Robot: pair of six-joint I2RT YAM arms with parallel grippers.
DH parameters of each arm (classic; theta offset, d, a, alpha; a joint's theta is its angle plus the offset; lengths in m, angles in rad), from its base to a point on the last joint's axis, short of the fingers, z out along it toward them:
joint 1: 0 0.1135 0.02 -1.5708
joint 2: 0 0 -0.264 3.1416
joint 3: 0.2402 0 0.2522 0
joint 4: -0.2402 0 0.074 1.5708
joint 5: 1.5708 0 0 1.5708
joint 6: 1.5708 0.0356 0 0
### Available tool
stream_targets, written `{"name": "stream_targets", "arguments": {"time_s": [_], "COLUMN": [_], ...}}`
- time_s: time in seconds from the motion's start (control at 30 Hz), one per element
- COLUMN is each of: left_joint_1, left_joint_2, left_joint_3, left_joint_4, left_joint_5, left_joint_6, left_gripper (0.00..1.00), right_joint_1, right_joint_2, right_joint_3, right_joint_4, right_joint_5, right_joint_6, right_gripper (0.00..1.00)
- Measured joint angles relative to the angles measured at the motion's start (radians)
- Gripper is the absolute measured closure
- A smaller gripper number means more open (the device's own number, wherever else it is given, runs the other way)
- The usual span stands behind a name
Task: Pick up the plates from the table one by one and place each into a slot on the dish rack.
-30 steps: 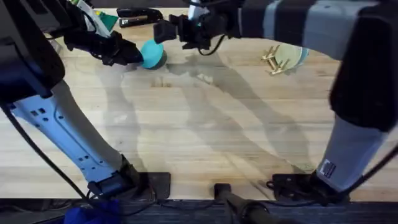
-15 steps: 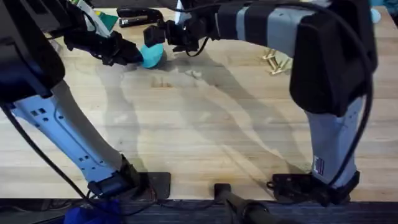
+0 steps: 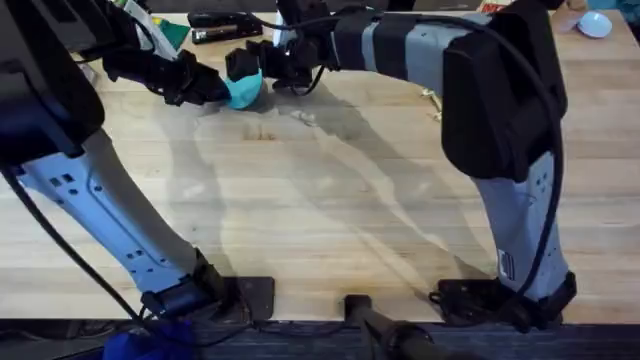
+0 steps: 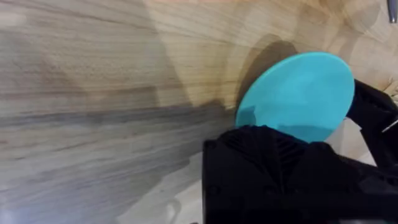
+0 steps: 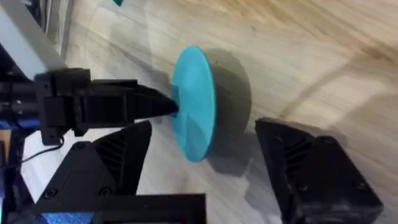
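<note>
A teal plate (image 3: 246,91) stands on edge just above the table (image 3: 330,220) at the back left. My left gripper (image 3: 213,90) is shut on its rim from the left. In the right wrist view the plate (image 5: 194,102) is edge-on, with the left gripper (image 5: 163,107) pinching it. My right gripper (image 3: 248,62) has reached across and is open, one finger (image 5: 118,155) on each side of the plate, not touching it. The left wrist view has the plate (image 4: 298,93) just past my left gripper (image 4: 273,134). The dish rack (image 3: 431,97) is almost hidden behind the right arm.
Black tools (image 3: 225,25) and a green item (image 3: 172,32) lie along the table's back edge behind the plate. A pale blue dish (image 3: 595,23) sits at the far right corner. The right arm's forearm (image 3: 400,45) spans the back of the table.
The right arm has swung left along the back of the table, bringing its open gripper around the teal plate and covering the dish rack. The left gripper has held the plate still.
</note>
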Motion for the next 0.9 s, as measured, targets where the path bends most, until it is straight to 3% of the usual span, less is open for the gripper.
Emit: {"name": "stream_targets", "arguments": {"time_s": [0.9], "left_joint_1": [0.0], "left_joint_2": [0.0], "left_joint_3": [0.0], "left_joint_4": [0.0], "left_joint_5": [-0.001], "left_joint_6": [0.0], "left_gripper": [0.961], "right_joint_1": [0.006], "right_joint_2": [0.018], "right_joint_3": [0.002], "right_joint_4": [0.105], "right_joint_5": [0.026], "right_joint_6": [0.058], "right_gripper": [0.022]}}
